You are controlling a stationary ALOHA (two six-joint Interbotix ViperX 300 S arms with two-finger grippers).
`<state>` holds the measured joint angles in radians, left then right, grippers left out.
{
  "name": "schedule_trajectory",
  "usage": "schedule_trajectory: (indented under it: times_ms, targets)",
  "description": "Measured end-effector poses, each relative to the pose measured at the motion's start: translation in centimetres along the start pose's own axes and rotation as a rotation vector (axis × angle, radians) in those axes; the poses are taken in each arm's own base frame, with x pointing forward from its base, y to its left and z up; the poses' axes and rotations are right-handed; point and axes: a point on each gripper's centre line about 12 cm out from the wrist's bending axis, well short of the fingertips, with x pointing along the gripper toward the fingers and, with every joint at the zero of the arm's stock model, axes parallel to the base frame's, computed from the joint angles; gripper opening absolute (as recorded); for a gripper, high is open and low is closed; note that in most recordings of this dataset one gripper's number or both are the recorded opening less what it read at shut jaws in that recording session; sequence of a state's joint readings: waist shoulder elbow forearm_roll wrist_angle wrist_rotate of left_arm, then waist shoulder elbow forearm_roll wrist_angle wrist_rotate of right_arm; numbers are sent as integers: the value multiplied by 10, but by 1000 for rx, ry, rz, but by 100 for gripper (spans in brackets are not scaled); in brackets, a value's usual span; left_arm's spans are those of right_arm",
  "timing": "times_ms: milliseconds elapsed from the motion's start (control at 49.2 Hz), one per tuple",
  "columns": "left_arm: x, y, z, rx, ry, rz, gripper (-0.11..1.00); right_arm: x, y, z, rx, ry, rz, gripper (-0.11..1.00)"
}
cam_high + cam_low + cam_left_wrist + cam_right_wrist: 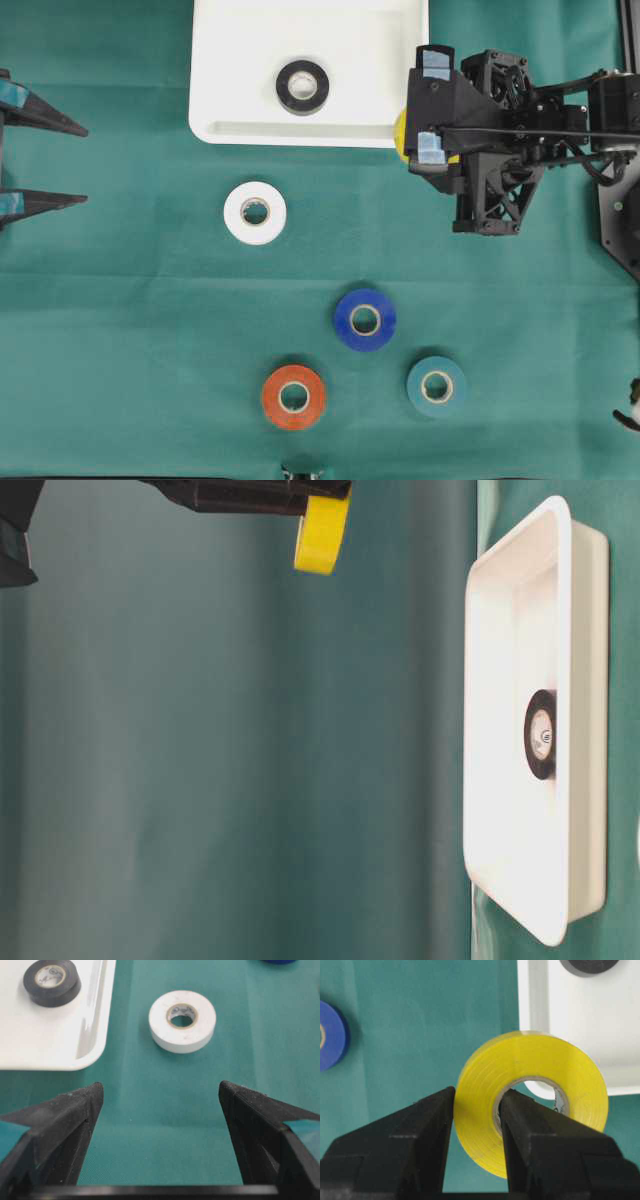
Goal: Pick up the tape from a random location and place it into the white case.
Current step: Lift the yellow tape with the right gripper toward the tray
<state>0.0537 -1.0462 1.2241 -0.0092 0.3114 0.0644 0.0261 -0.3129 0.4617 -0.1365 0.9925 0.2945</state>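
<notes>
Right pincer (477,1110) is clamped on a yellow roll of glossy plastic tape (535,1100), one finger outside the roll wall and the other through the core, so the roll hangs on edge between them. In the table-level view the roll (322,532) is lifted clear of the counter. In the overhead view it shows only as a yellow sliver (401,135) just beside the right near corner of the large shallow white plastic case (230,60), and in the right wrist view it overlaps that corner's rim (532,995).

Left pincer (160,1105) stands wide and holds nothing, parked at the left edge of the green cloth counter (120,300) and facing a white tape roll (182,1021) lying flat near the case.

One black tape roll (302,87) already lies flat inside the case. Outside it, besides the white roll, lie a blue roll (364,320), an orange roll (293,397) and a teal roll (437,386), all flat and apart from one another.

Step in hand, as judged: transport of the yellow roll to the case, with the grasp and lift complete and the release not yet made.

Next move, as judged: carry the roll leftward and farther over the rim until it sits wholly above the case floor, clear of the black roll, lower it, then spread the fingers. Because one finger passes through the core, the roll may cling on release; a low release height would limit rolling or bouncing out.
</notes>
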Motion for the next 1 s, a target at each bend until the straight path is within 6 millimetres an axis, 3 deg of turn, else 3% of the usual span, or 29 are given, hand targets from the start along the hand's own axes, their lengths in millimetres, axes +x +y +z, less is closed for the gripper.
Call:
schedule_trajectory:
  times_ms: [244, 447, 813, 996]
  targets:
    - [0, 0, 0, -1, 0, 1, 93, 0, -1, 0, -3, -1, -5, 31]
    - [0, 0, 0, -1, 0, 1, 93, 5, -13, 3, 0, 4, -51, 30]
    - [0, 0, 0, -1, 0, 0, 93, 16, -70, 8, 108, 6, -171, 31]
    - [0, 0, 0, -1, 2, 1, 93, 15, -115, 8, 214, -20, -236, 31]
